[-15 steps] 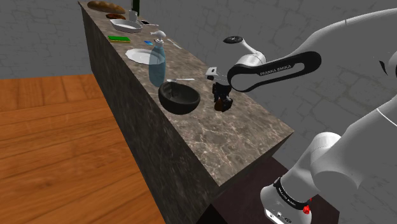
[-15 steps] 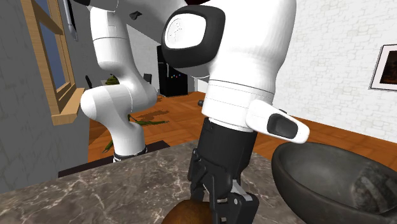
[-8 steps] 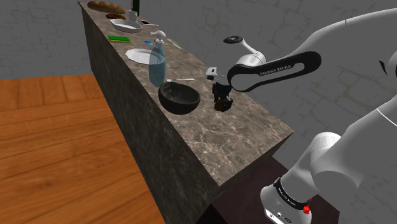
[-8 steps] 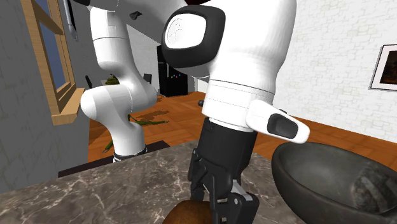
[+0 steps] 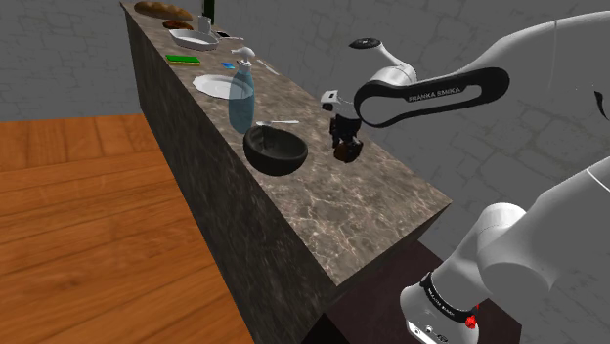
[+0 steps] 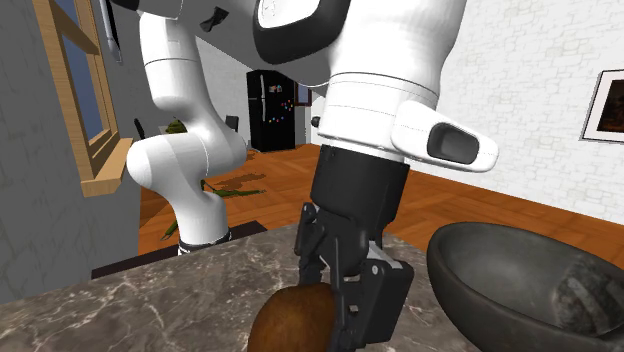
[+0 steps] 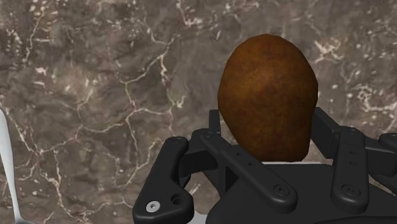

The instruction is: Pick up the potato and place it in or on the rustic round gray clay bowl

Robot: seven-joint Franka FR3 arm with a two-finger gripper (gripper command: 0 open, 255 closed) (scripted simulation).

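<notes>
The claw [image 5: 344,147] is clamped on the brown potato [image 7: 267,95], which sits between its black fingers and seems to hang just clear of the marbled surface [image 5: 376,200]. The dark round bowl [image 5: 269,161] stands near it, toward the shoulder view's left, with a clear bottle [image 5: 241,93] just beyond. The carry probably wants enough height to clear the bowl's rim, a steady grip, and release only once the potato is over the bowl's middle.

Shoulder far, second near; shared potato [image 6: 292,318]
</notes>
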